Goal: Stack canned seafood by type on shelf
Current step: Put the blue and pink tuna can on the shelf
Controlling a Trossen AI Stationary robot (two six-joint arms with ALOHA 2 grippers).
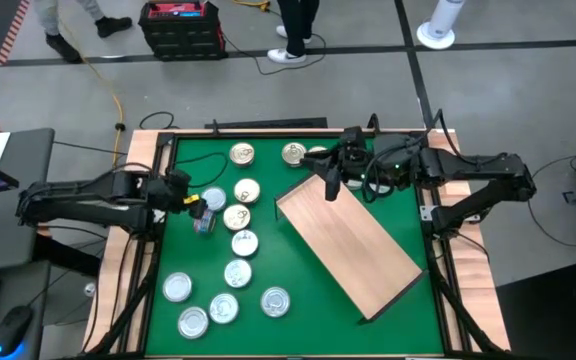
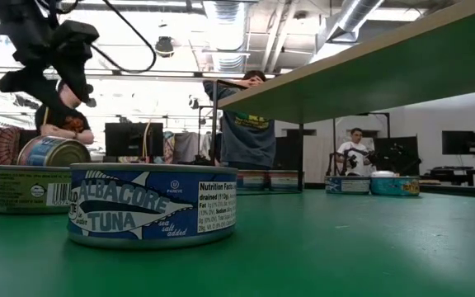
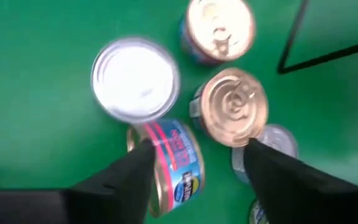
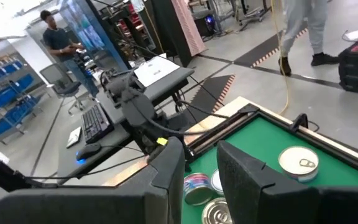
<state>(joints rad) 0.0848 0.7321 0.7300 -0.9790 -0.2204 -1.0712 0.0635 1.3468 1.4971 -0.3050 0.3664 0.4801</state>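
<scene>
The left gripper (image 3: 194,171) hangs with its fingers (image 3: 126,174) spread wide and holding nothing, just above a tipped pink-and-blue-labelled tin (image 3: 169,165) lying between them beside a gold-lidded tin (image 3: 232,107), while the right gripper (image 1: 330,180), fingers slightly parted and empty, hovers at the wooden shelf's (image 1: 353,245) upper corner.

It was a robotics lab: concrete floor (image 1: 368,70), ceiling strip lights (image 2: 221,12), a computer desk (image 4: 160,71), blue shelving (image 4: 5,106).
</scene>
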